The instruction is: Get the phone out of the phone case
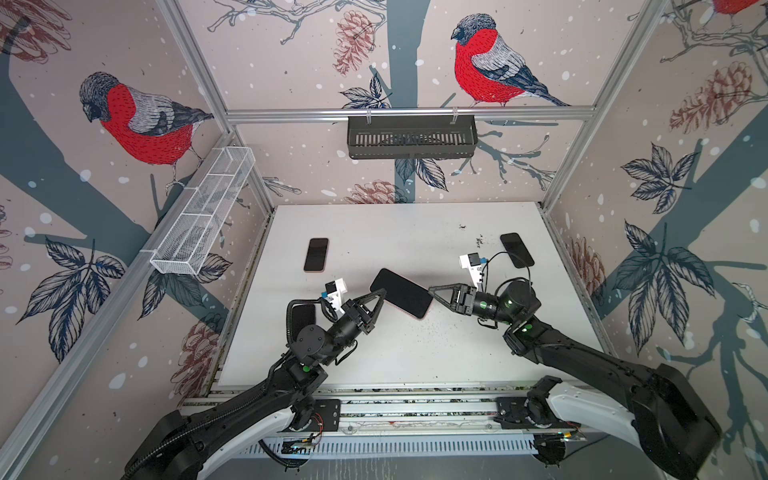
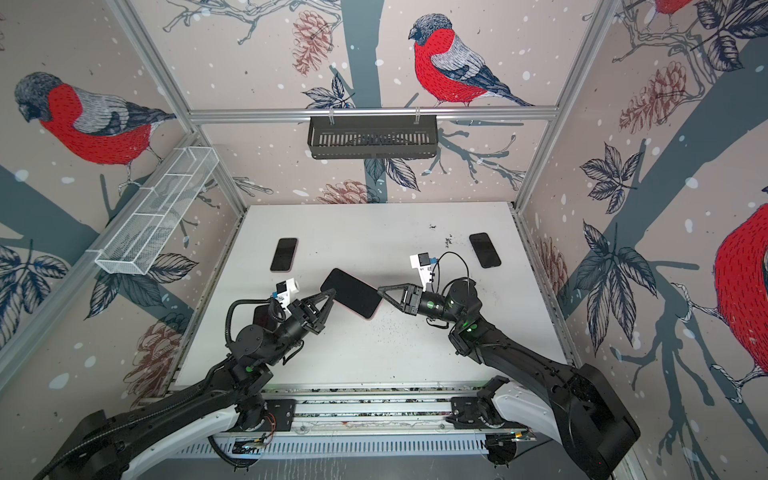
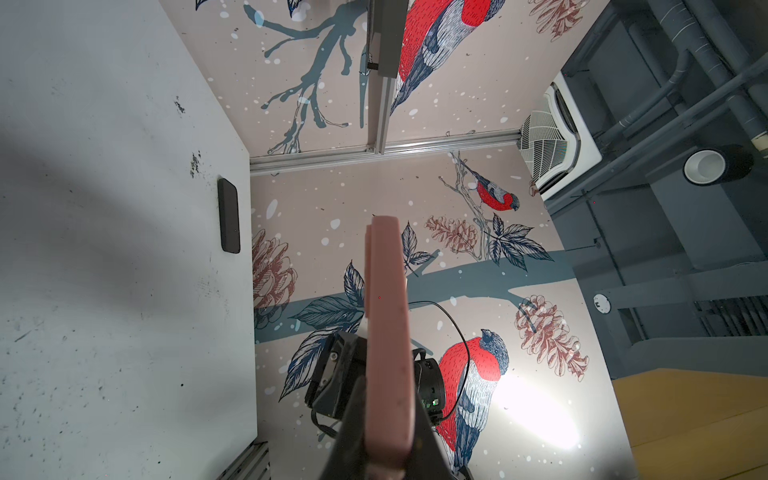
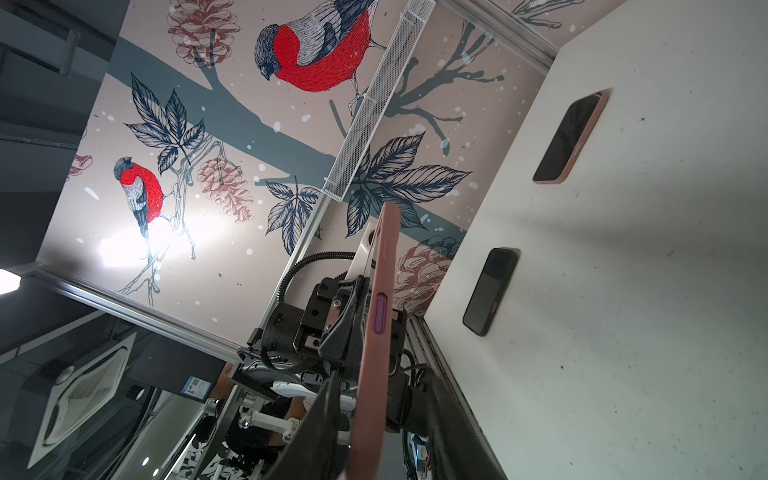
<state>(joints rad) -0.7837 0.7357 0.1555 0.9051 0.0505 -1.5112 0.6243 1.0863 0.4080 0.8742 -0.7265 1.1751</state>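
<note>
A phone with a dark screen in a pink phone case (image 1: 401, 293) (image 2: 351, 293) hangs tilted above the middle of the white table (image 1: 415, 357). My left gripper (image 1: 384, 293) (image 2: 332, 293) is shut on its near-left end; in the left wrist view both black fingers press the pink case (image 3: 386, 332). My right gripper (image 1: 431, 289) (image 2: 380, 288) straddles the opposite end. In the right wrist view the case edge (image 4: 376, 332) runs between its jaws, which stand open with a visible gap on one side. The right gripper (image 4: 380, 376) is not clamped on the case.
A pink-cased phone (image 1: 316, 254) lies at the back left and a dark phone (image 1: 517, 249) at the back right. Another dark phone (image 1: 303, 318) lies under my left arm. A white mesh basket (image 1: 203, 212) hangs on the left wall, a black basket (image 1: 411, 137) on the back rail.
</note>
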